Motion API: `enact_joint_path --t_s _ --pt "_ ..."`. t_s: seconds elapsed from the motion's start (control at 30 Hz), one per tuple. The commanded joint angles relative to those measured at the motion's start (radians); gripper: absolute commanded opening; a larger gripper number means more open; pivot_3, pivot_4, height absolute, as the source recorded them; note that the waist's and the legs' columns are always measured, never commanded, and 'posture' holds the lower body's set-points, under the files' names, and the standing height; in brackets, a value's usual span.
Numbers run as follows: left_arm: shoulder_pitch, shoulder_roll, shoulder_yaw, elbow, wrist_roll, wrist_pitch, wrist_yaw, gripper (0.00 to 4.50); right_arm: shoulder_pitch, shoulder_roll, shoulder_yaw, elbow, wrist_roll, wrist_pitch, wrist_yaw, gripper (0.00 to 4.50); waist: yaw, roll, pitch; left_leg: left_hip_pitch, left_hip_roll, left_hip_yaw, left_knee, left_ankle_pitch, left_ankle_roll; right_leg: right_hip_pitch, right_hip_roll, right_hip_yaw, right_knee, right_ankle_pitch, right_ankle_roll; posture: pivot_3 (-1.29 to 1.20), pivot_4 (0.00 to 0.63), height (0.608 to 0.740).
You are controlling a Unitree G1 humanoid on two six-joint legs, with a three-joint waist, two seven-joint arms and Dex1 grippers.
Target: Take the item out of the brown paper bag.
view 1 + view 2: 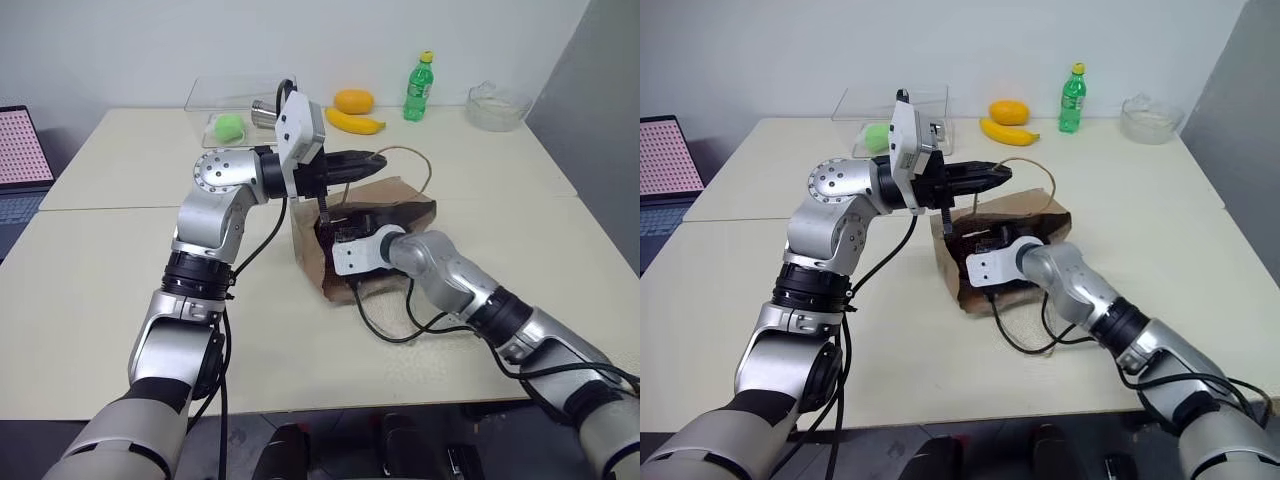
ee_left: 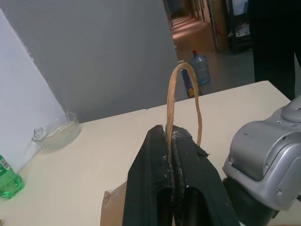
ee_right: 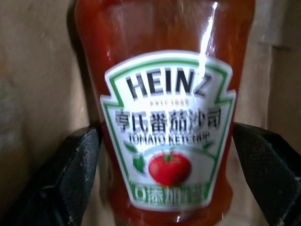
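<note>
Head views: brown paper bag [image 1: 400,200] near the middle of the table [image 1: 120,300], its mouth wide. Right gripper [image 1: 985,245] reaching deep inside.

Left wrist view: left gripper [image 2: 175,188] pinched tight on the bag's handle [image 2: 171,94].

Right wrist view: ketchup bottle [image 3: 164,117] inside the bag, between wide-apart fingers [image 3: 66,174], not squeezed.

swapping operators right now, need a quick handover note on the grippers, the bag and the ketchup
Left gripper: shut on the handle of the brown paper bag, holding it up by the bag's mouth.
Right gripper: open, reached into the bag, one finger on each side of the ketchup bottle, not closed on it.
Bag stands on the table, ketchup bottle inside it.
Done: bag held, right gripper lined up around the bottle.
To do: close on the bottle, draw it out of the bag.
</note>
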Motion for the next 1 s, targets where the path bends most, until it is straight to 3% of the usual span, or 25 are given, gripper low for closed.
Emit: enact_joint_path --t_s 0.03,0.1,0.3,0.6,0.8,1.0 --pt "-0.012 0.000 0.016 -0.035 -0.007 -0.017 0.016 0.00 -0.035 0.021 -0.037 0.072 -0.023 -0.013 0.024 4.47 0.000 0.000 0.000 0.000 0.000 0.000 0.000 0.000 0.000 0.000 0.000 0.000 0.000 0.000 0.000 0.00 0.150 0.740" --pt "-0.010 0.001 0.015 -0.037 -0.006 -0.018 0.017 0.00 -0.039 0.031 -0.042 0.111 -0.023 -0.013 0.047 4.47 -0.001 0.000 0.000 0.000 0.000 0.000 0.000 0.000 0.000 0.000 0.000 0.000 0.000 0.000 0.000 0.00 0.150 0.740" --pt "-0.010 0.006 0.015 -0.022 0.002 -0.032 0.022 0.00 -0.028 0.055 -0.093 0.139 -0.001 -0.020 0.082 3.16 -0.001 0.000 0.000 0.001 0.000 0.000 0.001 0.000 0.000 0.001 0.000 0.000 0.001 0.000 0.000 0.00 0.150 0.740" --pt "-0.053 0.013 0.029 0.074 0.041 -0.104 0.049 0.00 0.018 -0.004 -0.213 -0.137 0.093 -0.055 0.215 3.14 -0.001 0.001 0.000 0.000 0.000 0.000 0.000 0.000 0.000 0.000 0.000 0.000 0.001 0.000 0.000 0.00 0.150 0.740" --pt "-0.091 0.004 0.021 0.155 0.070 -0.169 0.059 0.00 0.090 -0.084 -0.320 -0.393 0.276 -0.036 0.388 3.14 -0.001 0.000 0.000 -0.014 0.000 -0.001 0.002 0.002 -0.004 -0.014 0.000 0.000 0.002 0.000 0.000 0.00 0.150 0.740" --pt "-0.117 -0.002 0.018 0.214 0.091 -0.207 0.067 0.00 0.106 -0.100 -0.479 -0.561 0.555 0.092 0.502 3.14 -0.001 0.000 0.000 -0.014 -0.001 0.000 0.002 0.002 -0.004 -0.014 -0.001 0.000 0.002 0.000 0.000 0.00 0.150 0.740"
